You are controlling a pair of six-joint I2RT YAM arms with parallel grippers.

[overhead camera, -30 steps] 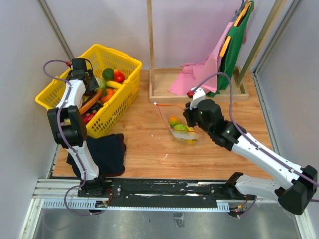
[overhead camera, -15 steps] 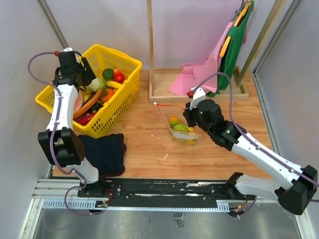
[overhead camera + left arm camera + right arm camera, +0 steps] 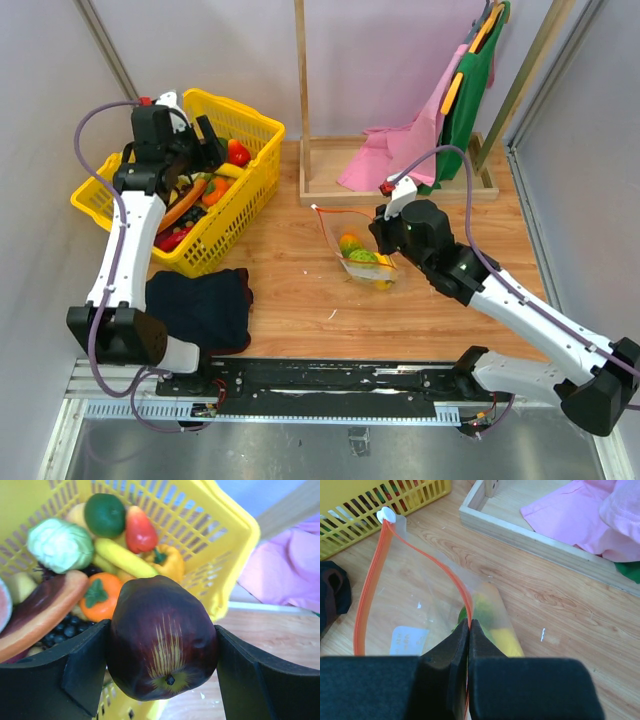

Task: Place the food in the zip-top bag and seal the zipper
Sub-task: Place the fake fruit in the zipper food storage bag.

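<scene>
Dark purple apple [image 3: 162,630] sits wedged between the left pincer's [image 3: 162,652] jaws

Top: high at near edge, sees table [image 3: 290,300]. Wrists close: left over basket [image 3: 240,512], right on zip-top bag [image 3: 410,605]; basket in all.

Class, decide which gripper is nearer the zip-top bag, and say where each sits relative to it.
Right. The right gripper is shut on the zipper of the zip-top bag. The left gripper holds a dark purple fruit over the yellow basket, far off to the bag's left.
</scene>
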